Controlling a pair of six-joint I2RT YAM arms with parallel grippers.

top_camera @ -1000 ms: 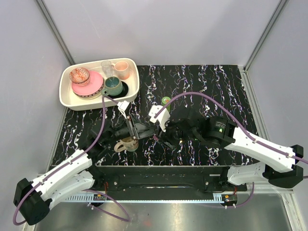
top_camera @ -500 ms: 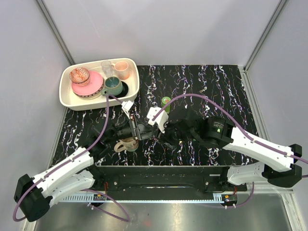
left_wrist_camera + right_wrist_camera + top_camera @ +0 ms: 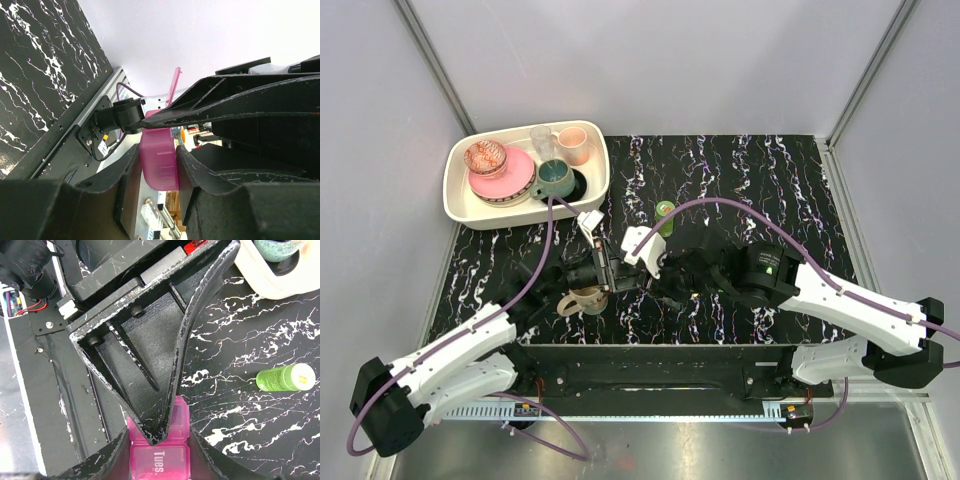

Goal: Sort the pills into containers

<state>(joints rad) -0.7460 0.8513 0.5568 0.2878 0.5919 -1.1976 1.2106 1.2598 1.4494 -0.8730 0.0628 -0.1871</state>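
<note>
The magenta pill box point(image 3: 159, 462) shows a compartment marked "Tues." between the fingers of my right gripper point(image 3: 159, 460), which is shut on its sides. My left gripper point(image 3: 159, 165) is shut on the same pill box point(image 3: 159, 160), and a thin pink lid flap point(image 3: 176, 87) stands up. From above, the left gripper point(image 3: 620, 277) and right gripper point(image 3: 655, 283) meet at mid-table, hiding the box. The lime-green bottle point(image 3: 665, 212) stands upright, apart on the table. No pills can be made out.
A beige mug point(image 3: 582, 298) sits just left of the grippers. A white tray point(image 3: 601, 180) with a pink plate, cups and a glass fills the back left corner. The tray's corner point(image 3: 265, 282) shows in the right wrist view.
My left gripper has shifted right toward the right gripper and its jaws have closed onto the pill box. The right gripper has kept its hold.
</note>
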